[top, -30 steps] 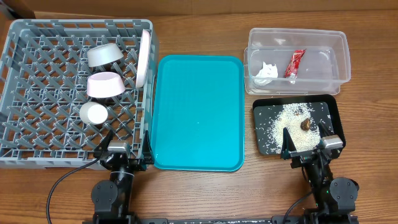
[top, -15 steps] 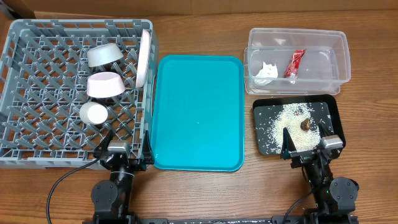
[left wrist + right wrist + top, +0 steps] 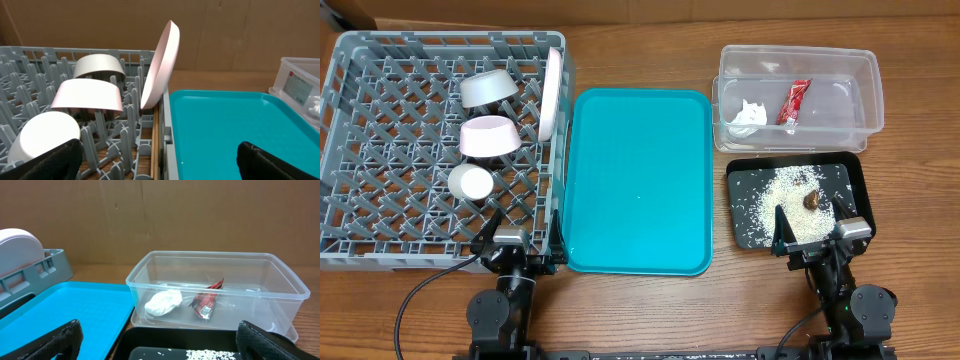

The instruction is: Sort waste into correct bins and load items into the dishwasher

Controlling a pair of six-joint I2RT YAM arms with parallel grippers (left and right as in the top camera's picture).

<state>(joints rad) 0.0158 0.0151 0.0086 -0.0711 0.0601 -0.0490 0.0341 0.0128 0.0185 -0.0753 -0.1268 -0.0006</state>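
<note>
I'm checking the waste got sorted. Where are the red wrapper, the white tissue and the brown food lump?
red wrapper (image 3: pixel 794 102): overhead view, middle of its length.
white tissue (image 3: pixel 750 112): overhead view, centre of the wad.
brown food lump (image 3: pixel 812 200): overhead view, centre of the lump.

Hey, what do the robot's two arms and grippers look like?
The left arm and right arm are black with rounded joints. The left gripper and right gripper each have two slim black fingers and a silver-grey block. A black cable loops off the left arm.
</note>
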